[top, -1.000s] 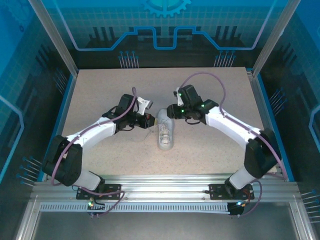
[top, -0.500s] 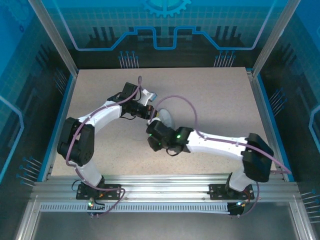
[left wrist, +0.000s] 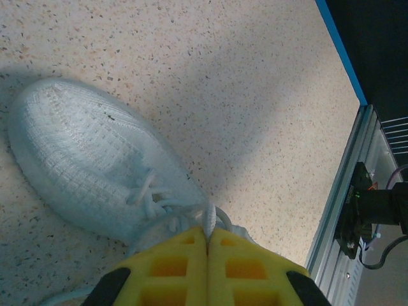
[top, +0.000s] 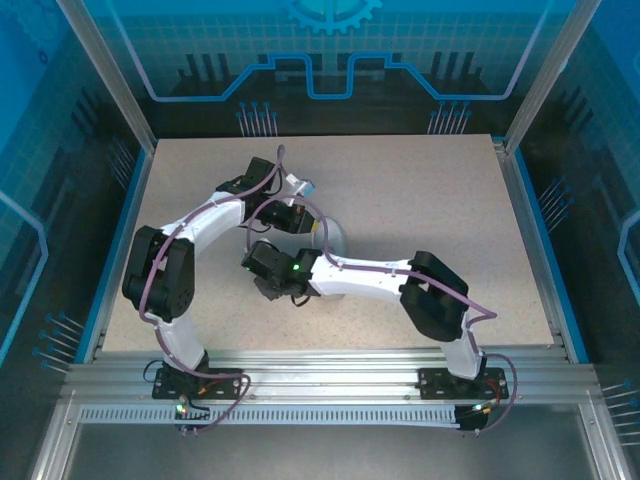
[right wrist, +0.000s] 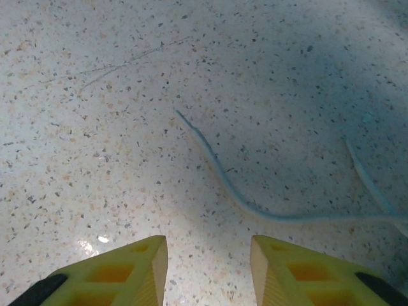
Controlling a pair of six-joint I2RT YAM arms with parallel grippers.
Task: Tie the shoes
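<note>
Speckled tabletop [right wrist: 95,95] lay bare around our spread right gripper [right wrist: 209,255], a loose lace end [right wrist: 217,172] just ahead. Our left gripper [left wrist: 207,239] pinched a lace loop [left wrist: 208,217], the sneaker [left wrist: 83,159] just beyond its fingertips and the blue table edge [left wrist: 341,57] well off to their right.

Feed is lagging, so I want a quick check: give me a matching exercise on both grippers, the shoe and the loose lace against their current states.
Things:
1. left gripper
2. right gripper
3. shoe
4. loose lace

States:
A. open, nothing between the fingers
B. lying curved on the table
C. white, sole down
D. closed on a lace strand

Pairs: 1-D, 2-A, 3-C, 4-B.
</note>
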